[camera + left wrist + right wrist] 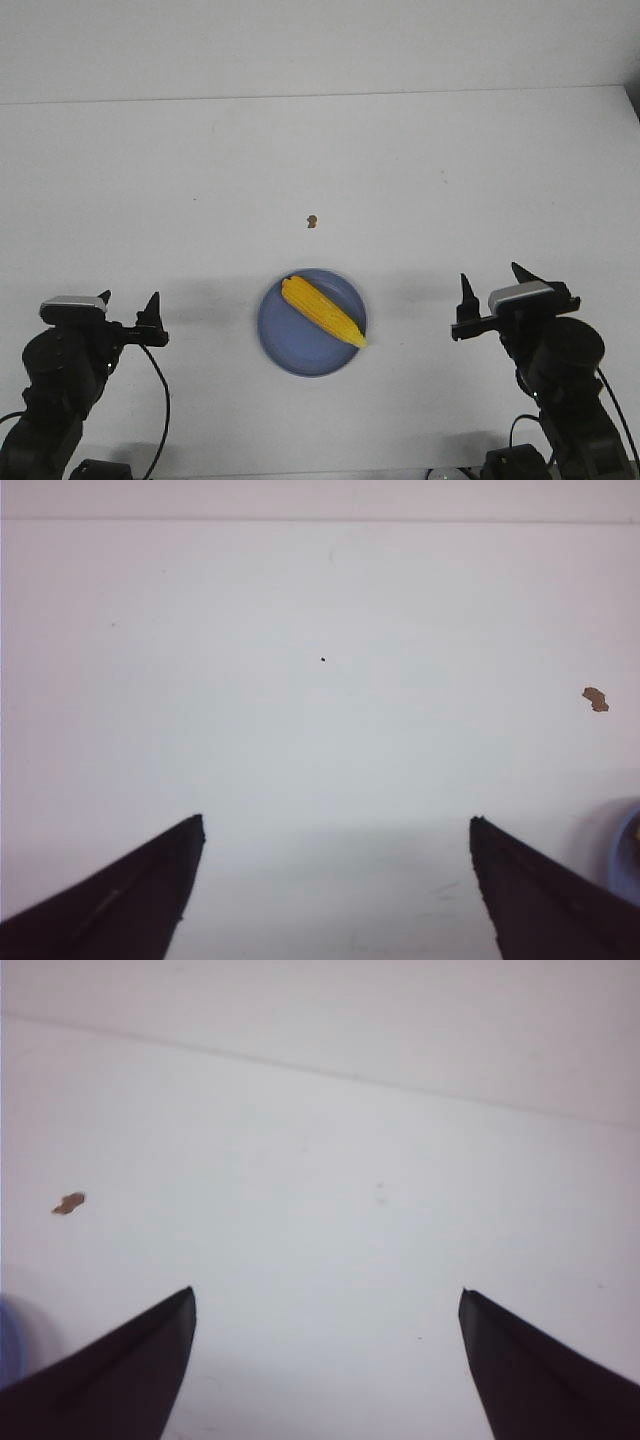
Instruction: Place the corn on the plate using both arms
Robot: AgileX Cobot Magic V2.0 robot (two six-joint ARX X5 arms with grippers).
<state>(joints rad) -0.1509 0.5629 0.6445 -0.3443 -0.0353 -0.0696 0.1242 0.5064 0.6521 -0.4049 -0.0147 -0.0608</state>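
The yellow corn cob [322, 311] lies diagonally on the periwinkle-blue plate [285, 343] at the table's near middle, its pointed end toward the right. My left gripper [129, 302] is open and empty, well to the left of the plate. My right gripper [494, 281] is open and empty, well to the right of the plate. A sliver of the plate's rim shows in the left wrist view [630, 860] and in the right wrist view [8, 1345]. The left gripper [337, 820] and the right gripper [326, 1292] both show only bare table between their fingers.
A tiny brown speck [312, 221] lies on the white table beyond the plate; it also shows in the left wrist view [595, 698] and the right wrist view [68, 1203]. The table's far edge [320, 96] runs across the back.
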